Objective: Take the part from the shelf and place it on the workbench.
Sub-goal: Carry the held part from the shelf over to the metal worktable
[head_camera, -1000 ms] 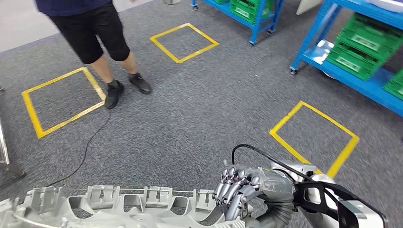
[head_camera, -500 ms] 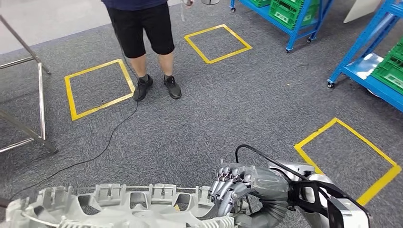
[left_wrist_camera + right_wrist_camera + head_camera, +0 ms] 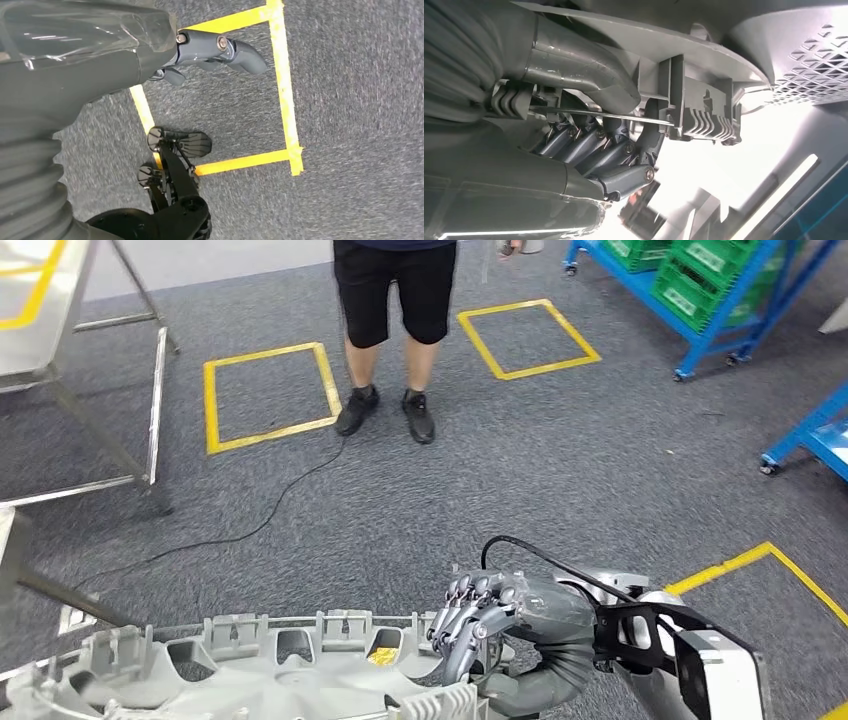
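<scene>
The right hand (image 3: 478,625) sits low at the near right, its fingers (image 3: 594,145) curled around the grey part (image 3: 280,680). The left hand (image 3: 210,50) hangs down, fingers loosely apart, holding nothing.

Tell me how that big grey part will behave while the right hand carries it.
The grey part looks like rigid moulded plastic, so probably stiff and light for its size. It is wide, and the right hand grips only one edge, so it may sag or swing.

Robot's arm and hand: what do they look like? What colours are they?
The right hand has dark grey fingers with shiny metal bits, and a grey ribbed cover like an accordion at the wrist. A thin black cable loops over its silver arm, near a black bracket. The left hand shows grey fingers and a glossy grey shell.
</scene>
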### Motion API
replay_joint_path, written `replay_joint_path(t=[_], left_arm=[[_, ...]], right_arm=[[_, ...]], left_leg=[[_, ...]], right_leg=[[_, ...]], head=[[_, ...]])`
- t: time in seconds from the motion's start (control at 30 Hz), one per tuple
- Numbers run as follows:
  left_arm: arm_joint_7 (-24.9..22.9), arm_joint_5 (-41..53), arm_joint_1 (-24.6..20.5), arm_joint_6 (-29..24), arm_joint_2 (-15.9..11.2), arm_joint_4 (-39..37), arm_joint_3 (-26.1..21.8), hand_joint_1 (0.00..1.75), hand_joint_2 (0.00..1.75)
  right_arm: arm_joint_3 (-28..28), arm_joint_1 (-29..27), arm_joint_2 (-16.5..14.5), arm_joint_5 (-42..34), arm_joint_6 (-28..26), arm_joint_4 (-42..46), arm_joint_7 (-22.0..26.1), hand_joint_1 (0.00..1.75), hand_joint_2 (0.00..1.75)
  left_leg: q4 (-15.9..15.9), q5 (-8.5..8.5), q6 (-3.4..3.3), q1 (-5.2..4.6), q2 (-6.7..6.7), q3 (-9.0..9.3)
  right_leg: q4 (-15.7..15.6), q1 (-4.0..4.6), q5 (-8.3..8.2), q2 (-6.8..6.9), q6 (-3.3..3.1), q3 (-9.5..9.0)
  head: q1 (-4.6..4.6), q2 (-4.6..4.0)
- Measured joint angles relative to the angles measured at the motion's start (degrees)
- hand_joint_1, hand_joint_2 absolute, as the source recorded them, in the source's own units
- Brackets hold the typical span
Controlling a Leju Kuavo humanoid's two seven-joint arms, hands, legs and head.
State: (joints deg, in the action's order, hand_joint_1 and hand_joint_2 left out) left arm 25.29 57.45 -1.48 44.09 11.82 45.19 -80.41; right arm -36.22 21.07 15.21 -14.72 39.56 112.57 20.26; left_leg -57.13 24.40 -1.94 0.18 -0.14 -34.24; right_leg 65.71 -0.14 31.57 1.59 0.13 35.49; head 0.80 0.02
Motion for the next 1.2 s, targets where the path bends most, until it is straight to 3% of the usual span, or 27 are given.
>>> replay_joint_path(t=[0.07, 0.1, 0.13, 0.2, 0.23, 0.3, 0.37, 0.4, 0.43, 0.5, 0.53, 0.6, 0.63, 0.67, 0.73, 0.8, 0.9, 0.97, 1.03, 1.1, 1.13, 1.17, 1.2], left_arm=[[-0.8, -0.3, 0.0, 1.1, 0.6, 1.1, -0.2, 0.0, 1.75], [-1.0, -0.4, 0.1, 1.5, 1.0, 1.7, -0.3, 0.0, 1.75], [-1.2, -0.4, 0.2, 1.8, 1.3, 2.1, -0.4, 0.0, 1.75], [-1.6, -0.5, 0.6, 2.3, 2.0, 3.1, -0.6, 0.0, 1.75], [-1.7, -0.5, 0.7, 2.5, 2.4, 3.6, -0.7, 0.0, 1.75], [-1.9, -0.6, 1.0, 3.2, 3.0, 4.8, -1.1, 0.0, 1.75], [-2.2, -0.9, 1.5, 4.2, 3.7, 6.4, -1.6, 0.0, 1.75], [-2.4, -1.0, 1.8, 4.7, 4.2, 7.3, -1.9, 0.0, 1.75], [-2.6, -1.1, 1.9, 5.1, 4.6, 8.1, -2.2, 0.0, 1.75], [-2.7, -1.1, 2.0, 5.5, 5.1, 9.4, -2.6, 0.0, 1.75], [-2.7, -1.1, 1.9, 5.6, 5.3, 9.8, -2.6, 0.0, 1.75], [-2.8, -1.1, 1.8, 5.7, 5.7, 10.5, -2.8, 0.0, 1.75], [-2.8, -1.1, 1.9, 5.7, 5.9, 10.8, -2.9, 0.0, 1.75], [-2.9, -1.1, 1.9, 5.8, 6.0, 11.1, -2.9, 0.0, 1.75], [-3.1, -1.1, 1.9, 6.4, 6.2, 12.0, -3.0, 0.0, 1.75], [-3.3, -1.0, 1.7, 7.0, 6.5, 12.9, -3.1, 0.0, 1.75], [-3.4, -0.5, 1.7, 7.6, 6.9, 13.9, -3.6, 0.0, 1.75], [-3.2, 0.0, 1.7, 7.9, 7.1, 14.5, -3.9, 0.0, 1.75], [-3.0, 0.6, 1.6, 8.0, 7.3, 15.0, -3.9, 0.0, 1.75], [-2.8, 1.0, 1.5, 8.1, 7.4, 15.1, -3.9, 0.0, 1.75], [-2.7, 1.2, 1.5, 8.1, 7.4, 15.1, -3.9, 0.0, 1.75], [-2.7, 1.3, 1.6, 8.1, 7.5, 15.1, -3.9, 0.0, 1.75], [-2.6, 1.5, 1.6, 8.1, 7.5, 15.1, -3.9, 0.0, 1.75]], right_arm=[[-0.4, 0.1, 0.0, -0.6, 0.0, -0.2, -0.4, 1.69, 1.75], [-0.6, 0.1, -0.1, -0.8, 0.0, -0.4, -0.6, 1.69, 1.75], [-0.8, 0.1, -0.1, -0.9, -0.1, -0.5, -0.7, 1.69, 1.75], [-1.0, 0.2, -0.2, -1.1, -0.1, -0.6, -1.0, 1.69, 1.75], [-1.1, 0.3, -0.2, -1.2, -0.2, -0.6, -1.1, 1.69, 1.75], [-1.2, 0.4, -0.3, -1.6, -0.3, -0.6, -1.2, 1.69, 1.75], [-1.3, 0.6, -0.5, -1.9, -0.3, -0.6, -1.4, 1.69, 1.75], [-1.3, 0.7, -0.6, -2.0, -0.3, -0.6, -1.5, 1.69, 1.75], [-1.4, 0.8, -0.8, -2.1, -0.3, -0.6, -1.5, 1.69, 1.75], [-1.5, 0.9, -0.9, -2.2, -0.3, -0.5, -1.6, 1.69, 1.75], [-1.6, 0.9, -1.0, -2.2, -0.3, -0.5, -1.6, 1.69, 1.75], [-1.7, 0.9, -1.0, -2.2, -0.3, -0.5, -1.6, 1.69, 1.75], [-1.8, 0.9, -1.0, -2.2, -0.3, -0.5, -1.6, 1.69, 1.75], [-1.9, 0.9, -1.0, -2.3, -0.3, -0.5, -1.7, 1.69, 1.75], [-1.9, 1.0, -1.1, -2.4, -0.4, -0.5, -1.8, 1.69, 1.75], [-2.0, 1.1, -1.1, -2.6, -0.5, -0.3, -2.0, 1.69, 1.75], [-2.0, 1.2, -1.1, -2.7, -0.8, 0.0, -2.2, 1.69, 1.75], [-1.9, 1.1, -1.0, -2.8, -1.1, 0.3, -2.3, 1.69, 1.75], [-1.7, 0.9, -0.9, -2.8, -1.2, 0.6, -2.3, 1.69, 1.75], [-1.5, 0.4, -0.7, -2.8, -1.3, 0.9, -2.2, 1.69, 1.75], [-1.5, 0.3, -0.7, -2.7, -1.3, 0.9, -2.3, 1.69, 1.75], [-1.5, 0.1, -0.7, -2.6, -1.3, 0.9, -2.3, 1.69, 1.75], [-1.4, 0.1, -0.6, -2.5, -1.4, 1.0, -2.3, 1.69, 1.75]], left_leg=[[0.0, -0.03, -0.13, 0.02, -1.78, 0.0], [-0.1, -0.02, -0.13, 0.02, -2.76, 0.03], [-0.1, 0.0, -0.1, 0.04, -3.74, 0.1], [-0.2, 0.13, 0.12, 0.17, -5.6, 0.24], [-0.4, 0.27, 0.35, 0.13, -6.44, 0.2], [-0.6, 0.45, 0.92, 0.08, -7.71, -0.09], [-0.6, 0.48, 1.54, 0.19, -8.59, -0.36], [-0.9, 0.7, 1.81, 0.25, -8.0, -0.59], [-2.0, 1.42, 2.08, 0.23, -6.54, -1.13], [-7.8, 4.44, 2.51, 0.23, -2.49, -3.86], [-11.8, 6.24, 2.69, 0.31, -1.19, -5.87], [-17.4, 7.94, 2.89, 0.53, -0.42, -8.94], [-17.2, 7.29, 2.9, 0.57, -0.24, -8.96], [-14.6, 5.75, 2.84, 0.57, 0.13, -7.73], [-6.5, 2.38, 2.46, 0.26, 2.34, -3.35], [-1.9, 1.13, 1.85, -0.19, 3.81, -0.9], [-1.1, 0.98, 0.95, -0.32, 2.21, -0.64], [-0.5, 0.57, 0.34, 0.05, 0.87, -0.02], [-0.3, 0.36, -0.01, 0.25, -0.54, 0.23], [-0.3, 0.35, -0.09, 0.26, -2.27, 0.24], [-0.3, 0.38, -0.08, 0.27, -3.2, 0.29], [-0.3, 0.41, -0.02, 0.31, -4.14, 0.39], [-0.4, 0.48, 0.08, 0.35, -5.03, 0.49]], right_leg=[[7.8, -0.19, 2.45, -1.22, 0.02, 4.19], [9.4, -0.28, 2.54, -1.32, 0.32, 5.29], [8.5, -0.39, 1.62, -1.4, 0.8, 5.2], [0.7, -0.78, -2.08, -2.61, 1.83, 2.09], [-3.3, -0.86, -3.75, -3.6, 1.93, 0.36], [-7.3, -0.84, -5.42, -4.7, 1.26, -1.53], [-7.5, -0.65, -5.62, -3.84, 0.24, -1.78], [-7.7, -0.67, -5.67, -3.36, -0.09, -1.91], [-7.8, -0.7, -5.65, -2.8, -0.45, -2.1], [-8.0, -0.62, -5.46, -1.53, -1.06, -2.44], [-8.0, -0.47, -5.3, -0.82, -1.3, -2.54], [-8.0, -0.22, -5.08, 0.71, -1.55, -2.62], [-7.9, -0.14, -4.97, 1.44, -1.58, -2.67], [-7.9, -0.06, -4.84, 2.13, -1.57, -2.78], [-7.9, 0.28, -4.47, 3.4, -1.32, -3.12], [-7.9, 0.66, -4.11, 4.55, -0.89, -3.39], [-7.8, 0.63, -3.68, 5.74, -0.18, -3.59], [-5.4, 0.33, -2.39, 3.36, 0.1, -2.53], [1.5, 0.0, 0.23, -0.06, -0.06, 0.99], [8.2, -0.2, 1.94, -1.17, 0.1, 4.91], [9.0, -0.3, 1.62, -1.3, 0.45, 5.71], [7.1, -0.43, 0.32, -1.46, 0.94, 5.22], [3.4, -0.61, -1.51, -2.04, 1.45, 3.73]], head=[[-0.13, 0.0], [-0.13, 0.0], [-0.14, 0.0], [-0.15, 0.0], [-0.15, 0.0], [-0.11, 0.0], [-0.09, 0.0], [-0.09, 0.0], [0.01, 0.0], [0.2, 0.0], [0.3, 0.0], [0.3, 0.0], [0.3, 0.0], [0.3, 0.0], [0.29, 0.0], [0.18, 0.0], [0.08, 0.0], [-0.04, 0.0], [-0.26, 0.0], [-0.35, 0.0], [-0.35, 0.0], [-0.35, 0.0], [-0.36, 0.0]])
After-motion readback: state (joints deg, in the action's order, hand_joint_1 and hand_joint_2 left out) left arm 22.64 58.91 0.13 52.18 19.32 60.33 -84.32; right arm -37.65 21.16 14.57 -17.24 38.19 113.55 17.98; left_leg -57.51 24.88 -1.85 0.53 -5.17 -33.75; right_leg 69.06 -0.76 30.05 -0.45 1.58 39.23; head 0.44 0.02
